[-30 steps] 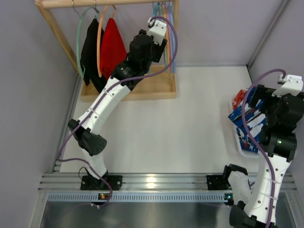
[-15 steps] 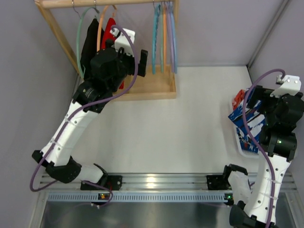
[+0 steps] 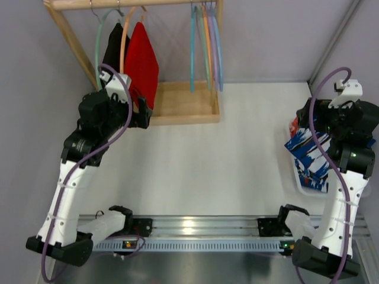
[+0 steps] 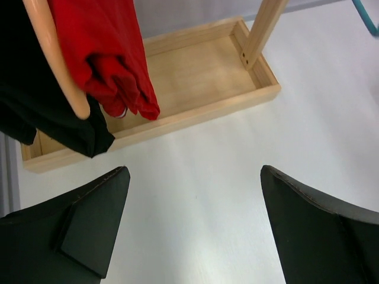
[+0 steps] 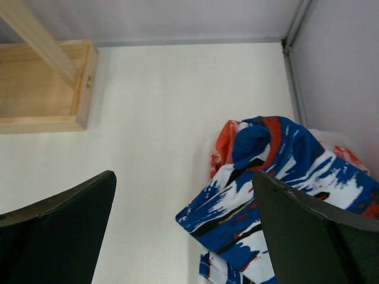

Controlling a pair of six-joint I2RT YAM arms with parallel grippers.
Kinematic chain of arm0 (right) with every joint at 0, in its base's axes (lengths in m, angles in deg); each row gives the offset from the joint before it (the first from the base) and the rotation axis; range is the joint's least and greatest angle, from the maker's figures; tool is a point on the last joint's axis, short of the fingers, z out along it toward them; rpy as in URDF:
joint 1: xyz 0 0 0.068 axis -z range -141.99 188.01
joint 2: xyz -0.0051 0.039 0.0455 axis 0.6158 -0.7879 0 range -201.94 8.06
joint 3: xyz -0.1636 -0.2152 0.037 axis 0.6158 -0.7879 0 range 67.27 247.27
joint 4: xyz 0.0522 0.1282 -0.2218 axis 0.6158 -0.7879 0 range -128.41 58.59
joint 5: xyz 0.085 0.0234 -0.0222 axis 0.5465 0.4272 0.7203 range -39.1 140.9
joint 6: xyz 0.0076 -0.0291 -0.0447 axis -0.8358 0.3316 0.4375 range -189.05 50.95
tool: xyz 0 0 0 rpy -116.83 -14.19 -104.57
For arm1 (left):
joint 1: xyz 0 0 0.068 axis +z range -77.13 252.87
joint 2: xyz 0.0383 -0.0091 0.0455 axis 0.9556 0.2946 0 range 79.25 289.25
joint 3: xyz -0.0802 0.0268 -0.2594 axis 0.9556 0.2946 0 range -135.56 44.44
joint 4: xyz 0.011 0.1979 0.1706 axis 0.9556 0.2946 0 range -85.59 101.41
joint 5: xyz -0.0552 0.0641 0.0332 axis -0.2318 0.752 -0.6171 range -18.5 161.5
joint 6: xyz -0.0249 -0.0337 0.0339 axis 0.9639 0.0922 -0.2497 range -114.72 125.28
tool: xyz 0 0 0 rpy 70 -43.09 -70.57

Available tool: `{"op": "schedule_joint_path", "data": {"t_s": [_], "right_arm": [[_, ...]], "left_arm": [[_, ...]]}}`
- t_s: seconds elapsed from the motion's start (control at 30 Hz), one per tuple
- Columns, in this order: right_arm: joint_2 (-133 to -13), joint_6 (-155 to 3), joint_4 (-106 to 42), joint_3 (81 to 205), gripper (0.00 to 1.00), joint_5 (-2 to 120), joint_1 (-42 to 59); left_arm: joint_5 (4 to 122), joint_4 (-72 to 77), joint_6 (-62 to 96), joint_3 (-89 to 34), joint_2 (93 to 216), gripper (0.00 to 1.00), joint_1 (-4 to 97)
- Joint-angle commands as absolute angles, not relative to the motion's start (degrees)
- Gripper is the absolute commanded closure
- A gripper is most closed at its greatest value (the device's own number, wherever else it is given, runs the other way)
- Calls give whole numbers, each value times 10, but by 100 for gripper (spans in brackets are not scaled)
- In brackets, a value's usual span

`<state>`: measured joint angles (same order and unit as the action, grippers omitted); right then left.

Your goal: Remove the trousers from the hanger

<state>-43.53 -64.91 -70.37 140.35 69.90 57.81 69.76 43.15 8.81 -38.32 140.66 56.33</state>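
Observation:
The trousers, a blue garment with white and red print, lie bunched in a white tray at the table's right edge, off any hanger. They also show in the right wrist view. The light-blue hanger hangs bare on the wooden rack's rail, next to an orange and a lilac one. My right gripper is open and empty above the far-left edge of the trousers. My left gripper is open and empty above the table just in front of the rack's base.
The wooden rack stands at the back left, its base a shallow tray. A red garment on an orange hanger and a black garment on a pale green hanger hang at its left. Walls close in on both sides.
My left arm has pulled back from the right-hand hangers, leftward and toward the near side, to in front of the rack's base. My right wrist has shifted slightly.

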Motion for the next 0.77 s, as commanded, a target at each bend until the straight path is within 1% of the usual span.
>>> {"op": "schedule_joint_path", "data": {"t_s": [0.0,0.07,0.13,0.2,0.23,0.27,0.33,0.47,0.57,0.73], "right_arm": [[-437,-671,-689,1423,0,792,580],[-437,-673,-690,1409,0,801,566],[-436,-662,-701,1399,1,782,545],[-434,-648,-718,1379,1,735,490],[-426,-644,-720,1359,1,722,442],[-419,-640,-719,1346,1,723,425],[-409,-635,-725,1327,1,747,417],[-383,-608,-743,1291,1,750,394],[-365,-584,-760,1281,1,747,365],[-340,-562,-770,1274,1,740,356]], "left_arm": [[613,475,36,-361,1348,1,577],[568,542,-12,-348,1338,1,576],[584,561,-24,-324,1318,1,577],[627,578,-41,-291,1304,1,577],[642,583,-42,-283,1291,1,577],[652,591,-41,-276,1287,1,579],[676,601,-42,-260,1278,1,584],[691,623,-39,-248,1256,1,607],[699,627,-33,-247,1236,1,627],[697,628,-27,-242,1215,2,662]]}}
